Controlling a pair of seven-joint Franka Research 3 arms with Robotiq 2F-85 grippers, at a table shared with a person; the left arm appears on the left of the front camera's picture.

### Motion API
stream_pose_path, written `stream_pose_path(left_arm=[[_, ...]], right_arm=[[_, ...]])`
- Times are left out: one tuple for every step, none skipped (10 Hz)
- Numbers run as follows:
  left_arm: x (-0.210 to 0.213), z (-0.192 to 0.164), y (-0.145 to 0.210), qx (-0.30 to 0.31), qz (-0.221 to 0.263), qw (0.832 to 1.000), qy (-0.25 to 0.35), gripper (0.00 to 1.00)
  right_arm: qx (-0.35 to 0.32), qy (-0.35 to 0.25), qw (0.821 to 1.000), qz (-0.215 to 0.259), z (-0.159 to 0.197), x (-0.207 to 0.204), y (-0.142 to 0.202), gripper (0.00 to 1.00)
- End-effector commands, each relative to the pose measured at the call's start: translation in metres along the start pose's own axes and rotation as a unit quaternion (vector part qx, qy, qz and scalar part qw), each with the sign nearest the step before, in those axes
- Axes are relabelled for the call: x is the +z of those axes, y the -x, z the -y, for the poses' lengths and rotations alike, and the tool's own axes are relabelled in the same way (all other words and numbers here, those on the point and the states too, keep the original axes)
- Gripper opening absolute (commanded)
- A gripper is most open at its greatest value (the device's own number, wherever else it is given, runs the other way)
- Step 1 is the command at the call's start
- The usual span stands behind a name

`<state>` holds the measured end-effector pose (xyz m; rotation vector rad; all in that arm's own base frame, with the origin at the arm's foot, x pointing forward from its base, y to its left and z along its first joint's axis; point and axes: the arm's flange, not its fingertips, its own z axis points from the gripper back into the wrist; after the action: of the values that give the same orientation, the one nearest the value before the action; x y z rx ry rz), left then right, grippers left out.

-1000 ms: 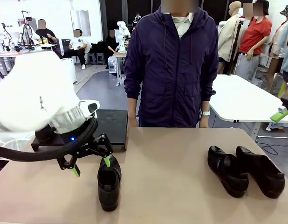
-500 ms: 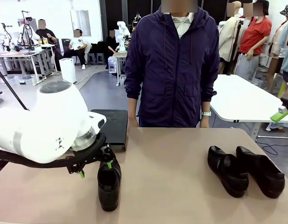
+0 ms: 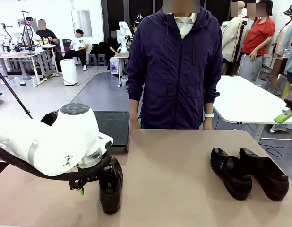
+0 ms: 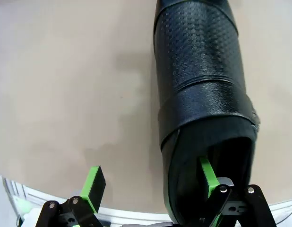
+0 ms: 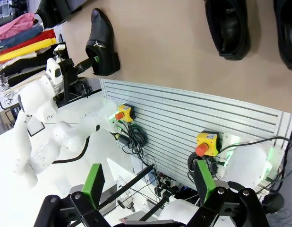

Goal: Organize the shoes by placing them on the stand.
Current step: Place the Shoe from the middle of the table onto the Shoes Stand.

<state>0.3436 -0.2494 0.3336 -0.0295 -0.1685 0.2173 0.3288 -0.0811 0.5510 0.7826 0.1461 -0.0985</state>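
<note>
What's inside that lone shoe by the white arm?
One green finger pad of the open left gripper sits inside the shoe; the other is outside. The dark inside of the toe end is hidden.

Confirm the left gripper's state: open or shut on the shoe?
Open: the left gripper straddles the shoe side wall, one pad inside, the other outside, a clear gap remaining.

Front cam looks across table [image 3: 184,156]; L wrist cam close above same shoe [image 4: 198,71].

Purple-jacketed person [image 3: 174,71] stands behind the beige table [image 3: 174,189].
</note>
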Motion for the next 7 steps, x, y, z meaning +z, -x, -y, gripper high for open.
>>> stream_pose_path(left_arm=[[-0.0095,-0.0009,-0.0004,0.011,0.006,1.0,0.003,1.0],[-0.0113,-0.001,-0.0016,0.008,0.008,1.0,0.012,1.0],[-0.0131,-0.0009,-0.0004,0.009,0.007,1.0,0.012,0.4],[-0.0125,-0.0007,0.0002,0.008,0.013,1.0,0.013,0.0],[-0.0132,-0.0015,0.0001,0.007,0.017,1.0,0.013,0.0],[-0.0123,-0.002,0.0006,0.007,0.019,1.0,0.016,0.0],[-0.009,-0.0028,0.0,0.007,0.023,1.0,0.017,0.0]], right_arm=[[0.007,-0.006,1.0,0.0,-0.0021,0.0023,-0.0005,1.0],[0.007,-0.006,1.0,0.0,-0.0021,0.0023,-0.0005,1.0],[0.007,-0.006,1.0,0.0,-0.0021,0.0023,-0.0005,1.0],[0.007,-0.006,1.0,0.0,-0.0021,0.0023,-0.0005,1.0],[0.007,-0.006,1.0,0.0,-0.0021,0.0023,-0.0005,1.0],[0.007,-0.006,1.0,0.0,-0.0021,0.0023,-0.0005,1.0],[0.007,-0.006,1.0,0.0,-0.0021,0.0023,-0.0005,1.0]])
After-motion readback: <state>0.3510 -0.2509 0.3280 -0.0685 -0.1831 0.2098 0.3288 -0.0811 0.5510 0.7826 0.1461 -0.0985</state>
